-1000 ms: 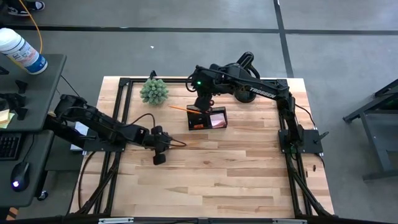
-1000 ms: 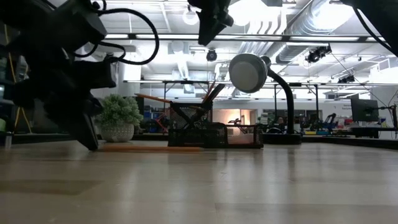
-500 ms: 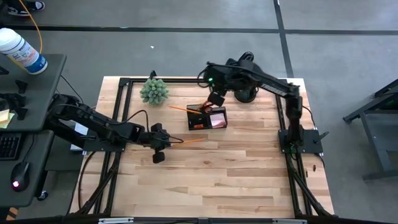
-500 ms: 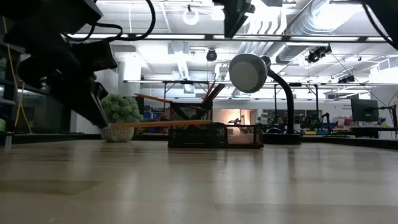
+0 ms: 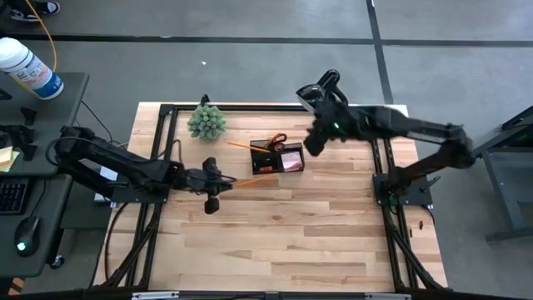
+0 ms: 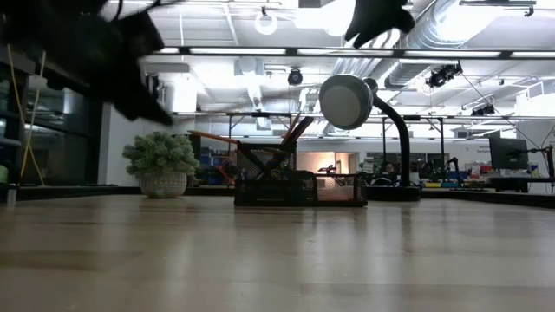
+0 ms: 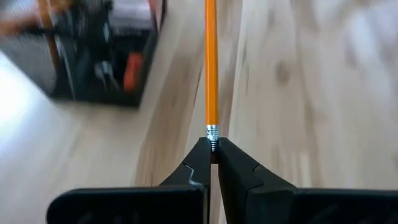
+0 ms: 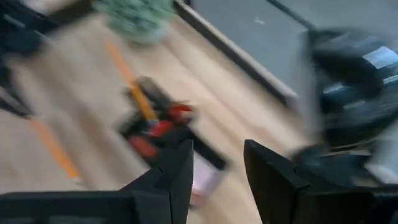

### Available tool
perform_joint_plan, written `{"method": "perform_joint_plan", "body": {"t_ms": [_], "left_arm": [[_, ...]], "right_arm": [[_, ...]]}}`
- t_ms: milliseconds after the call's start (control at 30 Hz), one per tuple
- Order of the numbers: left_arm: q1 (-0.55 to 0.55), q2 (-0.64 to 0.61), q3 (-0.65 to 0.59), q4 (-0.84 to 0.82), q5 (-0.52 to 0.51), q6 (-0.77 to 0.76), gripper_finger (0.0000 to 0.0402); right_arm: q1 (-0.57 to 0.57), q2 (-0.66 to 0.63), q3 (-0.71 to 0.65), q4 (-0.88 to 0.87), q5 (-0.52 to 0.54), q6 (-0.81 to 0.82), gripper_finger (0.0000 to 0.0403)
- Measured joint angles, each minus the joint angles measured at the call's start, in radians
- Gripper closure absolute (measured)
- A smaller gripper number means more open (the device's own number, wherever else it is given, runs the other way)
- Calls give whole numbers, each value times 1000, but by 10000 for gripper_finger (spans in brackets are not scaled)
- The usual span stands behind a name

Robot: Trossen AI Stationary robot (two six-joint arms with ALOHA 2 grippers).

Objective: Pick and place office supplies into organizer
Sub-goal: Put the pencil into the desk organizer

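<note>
1. The left end effector [image 5: 218,182] hung over the worktop [image 5: 316,242], left of the organizer [image 5: 278,158], clenched on a pencil [image 5: 256,180] at its eraser end.
2. From the left wrist, the fingers [image 7: 200,163] pinched just behind the metal ferrule, and the pencil [image 7: 211,68] ran straight out ahead of them, with the organizer [image 7: 99,59] blurred off to one side.
3. From above, the pencil pointed toward the organizer, its far tip close to the middle of the tray's near edge; I could not tell whether it touched.
4. The right end effector [image 5: 314,142] hovered just right of the organizer, beside the lamp [image 5: 329,87], fingers apart and holding nothing.
5. Its wrist view showed the two fingers [image 8: 177,174] spread with a clear gap, above the organizer [image 8: 163,134], which was blurred.
6. The organizer sat near the far middle of the worktop. It held red-handled scissors [image 5: 277,140], a pink pad [image 5: 291,160] in its right part, and something orange-red in its left part.
7. A second pencil [image 5: 239,145] leaned out of the organizer toward the plant [image 5: 206,122], which stood at the far left corner.
8. From the low view, the organizer [image 6: 299,188] stood in front of the lamp [image 6: 347,102], with the plant [image 6: 161,163] to its left.
</note>
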Motion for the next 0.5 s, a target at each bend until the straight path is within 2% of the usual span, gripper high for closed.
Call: {"method": "perform_joint_plan", "body": {"t_ms": [133, 267, 500], "left_arm": [[0, -73, 0, 60, -46, 7, 401], [0, -135, 0, 144, -105, 7, 401], [0, -187, 0, 274, -179, 38, 401]], "right_arm": [[62, -152, -297, 350, -49, 107, 265], [127, -233, -517, 734, -61, 150, 265], [177, -238, -734, 1266, -91, 212, 265]]}}
